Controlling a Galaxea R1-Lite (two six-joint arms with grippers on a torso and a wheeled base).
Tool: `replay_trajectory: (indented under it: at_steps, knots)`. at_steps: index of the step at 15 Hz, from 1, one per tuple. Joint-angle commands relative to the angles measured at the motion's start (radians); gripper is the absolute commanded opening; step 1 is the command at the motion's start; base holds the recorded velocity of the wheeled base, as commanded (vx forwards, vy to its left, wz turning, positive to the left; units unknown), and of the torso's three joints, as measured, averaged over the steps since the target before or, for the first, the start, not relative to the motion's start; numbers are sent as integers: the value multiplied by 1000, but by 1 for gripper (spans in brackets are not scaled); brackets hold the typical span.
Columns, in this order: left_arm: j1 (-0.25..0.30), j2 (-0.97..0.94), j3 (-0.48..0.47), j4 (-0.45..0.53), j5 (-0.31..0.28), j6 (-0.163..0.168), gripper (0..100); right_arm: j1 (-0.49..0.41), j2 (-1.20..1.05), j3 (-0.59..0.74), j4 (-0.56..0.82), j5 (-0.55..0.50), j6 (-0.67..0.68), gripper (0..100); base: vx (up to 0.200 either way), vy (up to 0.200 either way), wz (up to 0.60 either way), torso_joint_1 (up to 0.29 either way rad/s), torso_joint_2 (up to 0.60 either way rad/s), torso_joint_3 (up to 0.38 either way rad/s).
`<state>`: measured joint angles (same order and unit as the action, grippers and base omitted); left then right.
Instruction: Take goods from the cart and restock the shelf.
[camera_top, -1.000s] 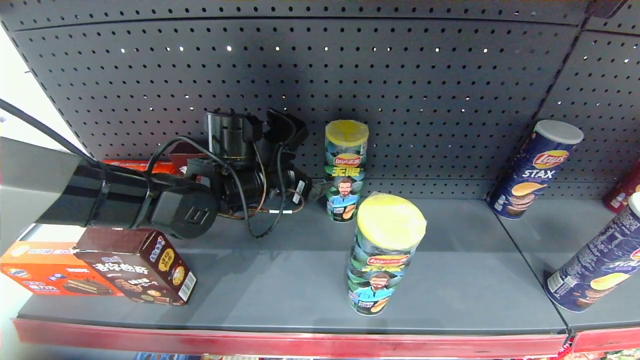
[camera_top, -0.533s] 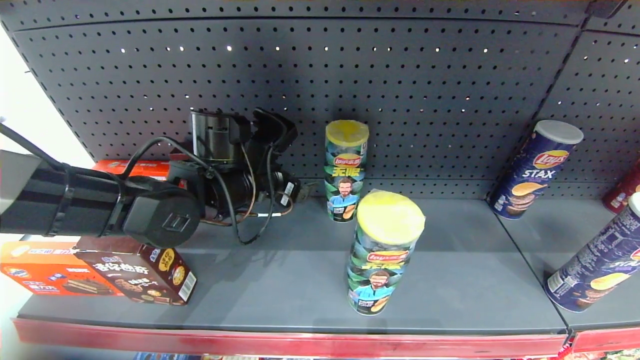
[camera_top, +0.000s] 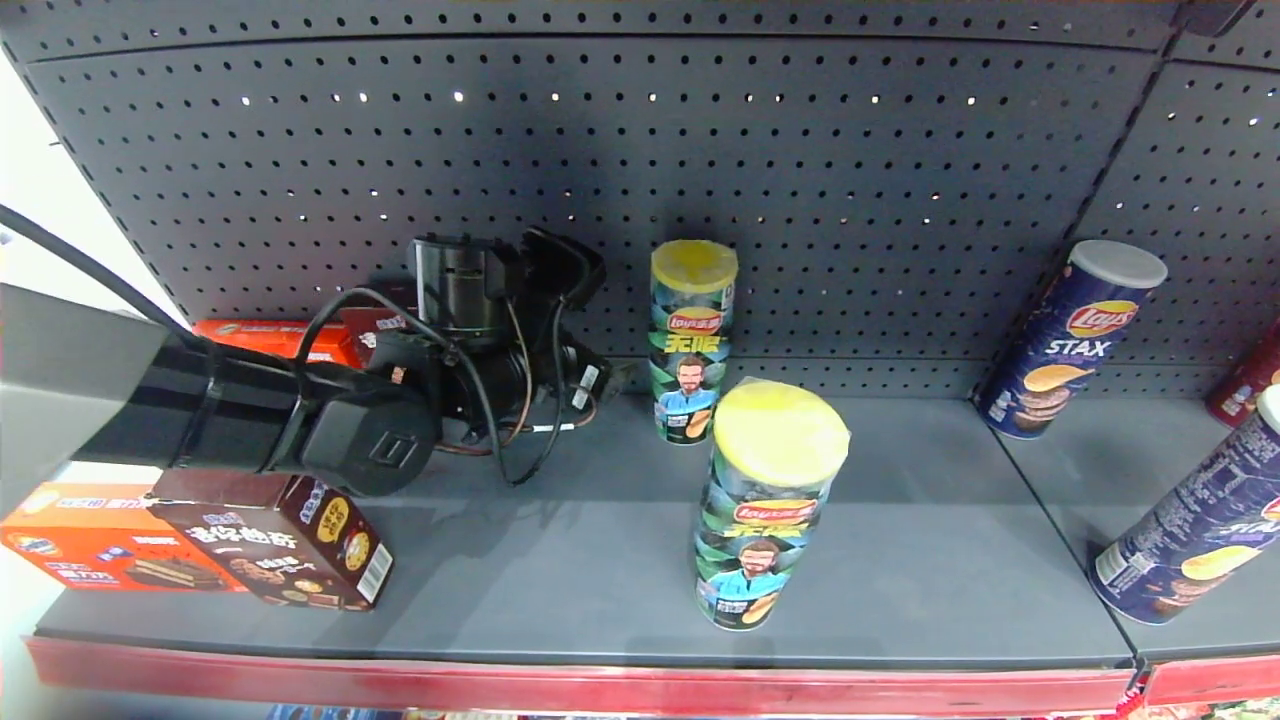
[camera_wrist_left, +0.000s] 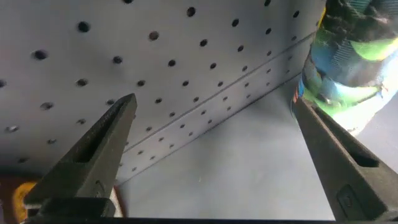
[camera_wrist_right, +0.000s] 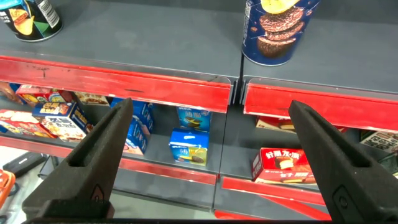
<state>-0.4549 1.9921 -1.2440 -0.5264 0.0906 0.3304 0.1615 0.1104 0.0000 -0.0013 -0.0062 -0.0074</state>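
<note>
Starting at the lower left of the head view: an orange box (camera_top: 70, 535) and a brown box (camera_top: 290, 545) are sitting side by side at the front of the shelf (camera_top: 560, 570). The left arm (camera_top: 250, 420) is stretching in over them toward the pegboard (camera_top: 800, 150). A red box (camera_top: 270, 338) is lying behind the arm, up against the back.

The left gripper (camera_wrist_left: 211, 155) is hanging wide open with nothing in it. In its wrist view one finger is sitting just beside the back can (camera_top: 692, 340), apart from it as far as I can tell. The front can (camera_top: 765, 505) is standing upright mid-frame, nearer the red lip and well away from the gripper. Further right, a blue can (camera_top: 1070, 340) is standing by the back panel, and a nearer blue can (camera_top: 1190, 540) is poking in at the right edge.

The right gripper (camera_wrist_right: 214, 165) is also gaping open and empty, hanging out in front of the shelf's red edge strip.

My read: both green cans are already standing on the shelf and nothing's being carried. So I'm guessing we're sitting between a drop-off and the next fetch.

The next move is calling for easing the left arm further in and to the right, without that finger swiping the back can or the arm dragging the boxes. After that it's off to the cart for another item.
</note>
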Motion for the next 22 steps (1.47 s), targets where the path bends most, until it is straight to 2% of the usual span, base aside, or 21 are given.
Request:
replay_trajectory:
  at_steps: [1,5,10,22]
  knots:
    - [-1,30,-3,0,0,-2,100,1,2,0,0,0,0,100,0,0,0,0,0,0]
    - [-4,47,-14,-1,0,-7,100,0,2,0,0,0,0,100,0,0,0,0,0,0]
    - [-36,70,-38,-1,4,-13,100,1,2,0,0,0,0,100,0,0,0,0,0,0]
    - [-39,42,-52,-3,15,-13,100,1,2,0,0,0,0,100,0,0,0,0,0,0]
